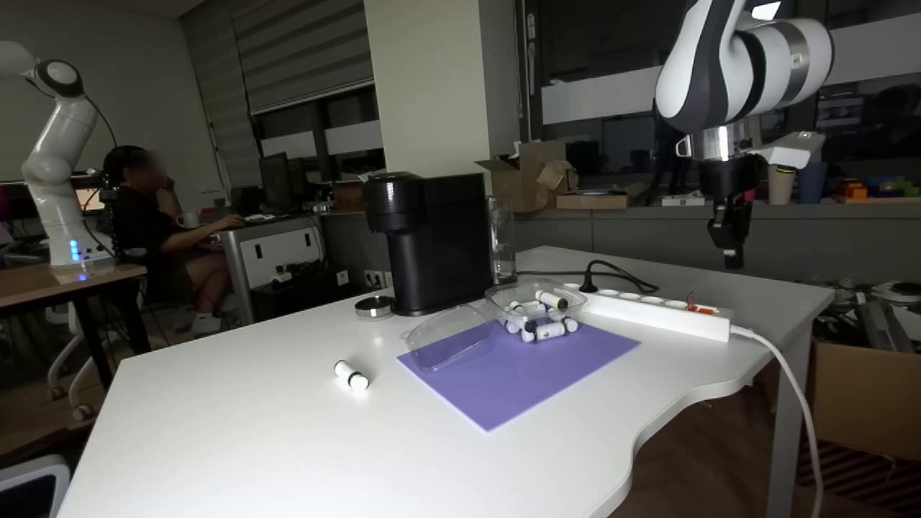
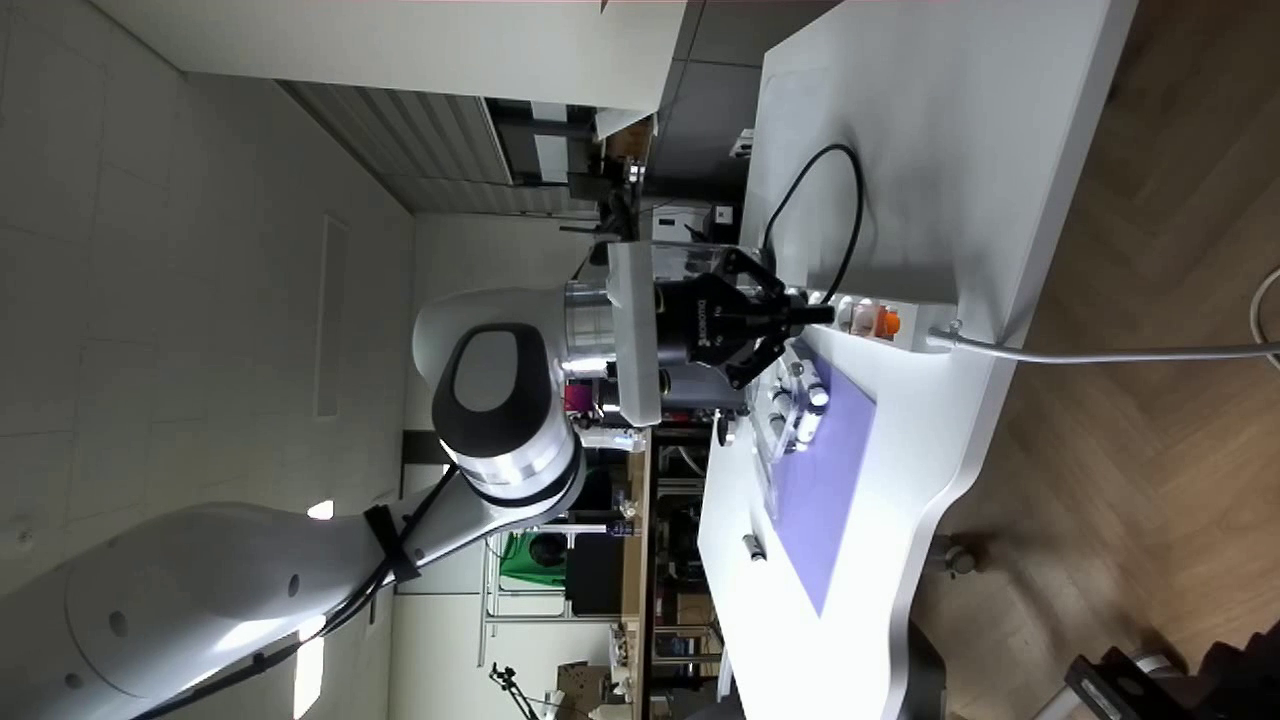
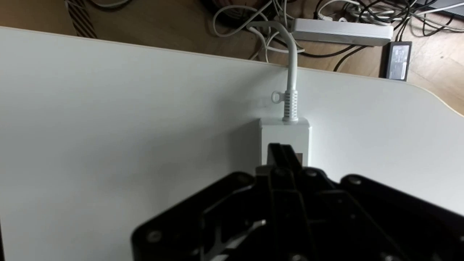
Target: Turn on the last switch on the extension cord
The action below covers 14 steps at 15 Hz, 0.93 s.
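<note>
The extension cord is a long white bar on the table, seen in both exterior views (image 1: 651,316) (image 2: 936,325) and in the wrist view (image 3: 284,135). Its thick white cable (image 1: 788,374) leaves the near end and hangs over the table edge. Orange switches (image 1: 704,309) sit near that cable end; they also show in an exterior view (image 2: 888,322). My gripper (image 1: 733,259) is shut and empty, pointing down above the cable end, apart from the bar. In the wrist view the fingertips (image 3: 282,145) cover most of the bar, and only a brownish patch shows beside them.
A black plug (image 1: 588,283) sits in the bar's far end. A clear tub with several small bottles (image 1: 550,329) stands on the purple mat (image 1: 532,374), beside a clear lid (image 1: 450,338). A black coffee machine (image 1: 446,237) stands behind. The table edge (image 3: 145,47) is close to the cable end.
</note>
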### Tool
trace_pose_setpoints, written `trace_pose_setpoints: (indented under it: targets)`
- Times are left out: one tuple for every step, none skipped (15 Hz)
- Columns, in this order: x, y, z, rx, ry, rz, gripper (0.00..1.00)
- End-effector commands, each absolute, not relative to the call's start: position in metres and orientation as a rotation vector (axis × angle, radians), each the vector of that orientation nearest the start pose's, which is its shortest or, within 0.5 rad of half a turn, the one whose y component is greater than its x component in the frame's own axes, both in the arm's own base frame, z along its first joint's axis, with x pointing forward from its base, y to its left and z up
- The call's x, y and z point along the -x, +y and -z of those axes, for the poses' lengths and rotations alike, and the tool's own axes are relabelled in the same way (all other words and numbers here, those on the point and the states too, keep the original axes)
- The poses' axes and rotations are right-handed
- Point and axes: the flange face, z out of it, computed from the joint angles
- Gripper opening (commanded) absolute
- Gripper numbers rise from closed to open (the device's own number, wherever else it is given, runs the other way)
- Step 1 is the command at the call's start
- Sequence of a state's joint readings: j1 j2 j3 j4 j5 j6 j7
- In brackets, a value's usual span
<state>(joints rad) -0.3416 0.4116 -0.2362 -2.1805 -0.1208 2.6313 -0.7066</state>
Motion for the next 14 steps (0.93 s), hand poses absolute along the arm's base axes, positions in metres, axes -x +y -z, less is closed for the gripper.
trace_pose_setpoints:
  targets:
    - [-0.475,-0.304,-0.193,3.266,-0.442,-0.052,0.0]
    - [-0.475,-0.303,-0.188,3.266,-0.447,-0.039,0.0]
    - [-0.475,-0.302,-0.183,3.27,-0.451,-0.034,0.0]
    - [-0.475,-0.301,-0.178,3.269,-0.452,-0.033,0.0]
    - [-0.476,-0.301,-0.173,3.268,-0.453,-0.033,0.0]
    - [-0.476,-0.302,-0.169,3.272,-0.451,-0.03,0.0]
    - [-0.476,-0.303,-0.165,3.275,-0.448,-0.017,0.0]
    - [-0.476,-0.303,-0.162,3.273,-0.447,-0.003,0.0]
    - [-0.476,-0.304,-0.158,3.275,-0.444,0.025,0.0]
    - [-0.476,-0.304,-0.156,3.275,-0.442,0.049,0.0]
    - [-0.477,-0.304,-0.154,3.276,-0.438,0.075,0.0]
    - [-0.478,-0.304,-0.152,3.276,-0.437,0.095,0.0]
    - [-0.478,-0.304,-0.151,3.274,-0.433,0.116,0.0]
    - [-0.478,-0.304,-0.149,3.273,-0.43,0.131,0.0]
